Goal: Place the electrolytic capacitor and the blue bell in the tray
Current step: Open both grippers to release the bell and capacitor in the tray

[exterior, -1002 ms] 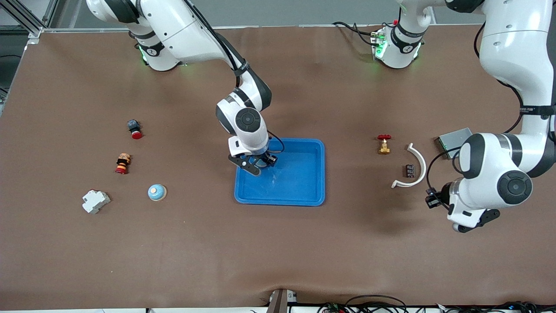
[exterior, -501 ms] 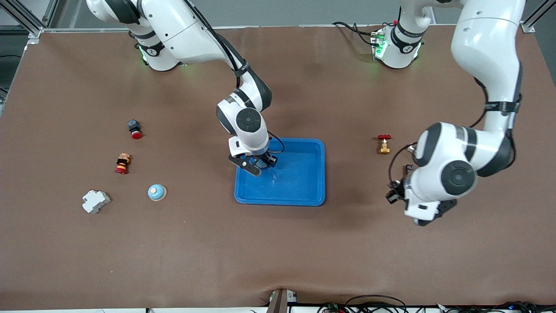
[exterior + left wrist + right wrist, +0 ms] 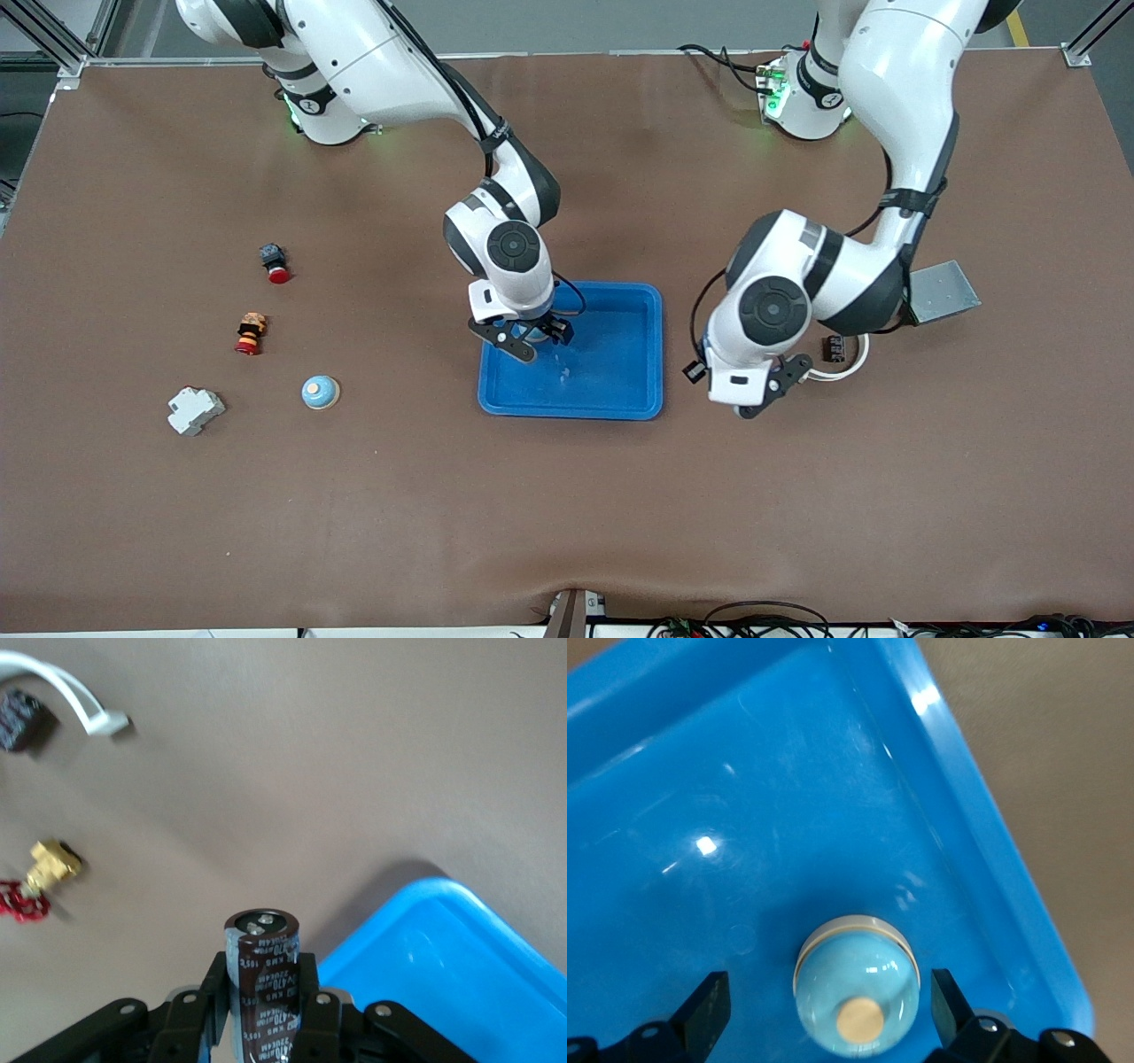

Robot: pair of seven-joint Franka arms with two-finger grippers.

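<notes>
Getting halfway: resting the blue bell (image 3: 857, 981) inside the tray (image 3: 620, 399), leaving the electrolytic capacitor (image 3: 263, 957) yet to go in.
Spreading the right gripper (image 3: 828, 999) wide around the bell, touching nothing; clamping the left gripper (image 3: 263, 976) on the capacitor, hovering over table just beside the tray.

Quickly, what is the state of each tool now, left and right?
Left tool: closed on the capacitor, beside the tray.
Right tool: open over the tray, blue bell between its fingers.
</notes>
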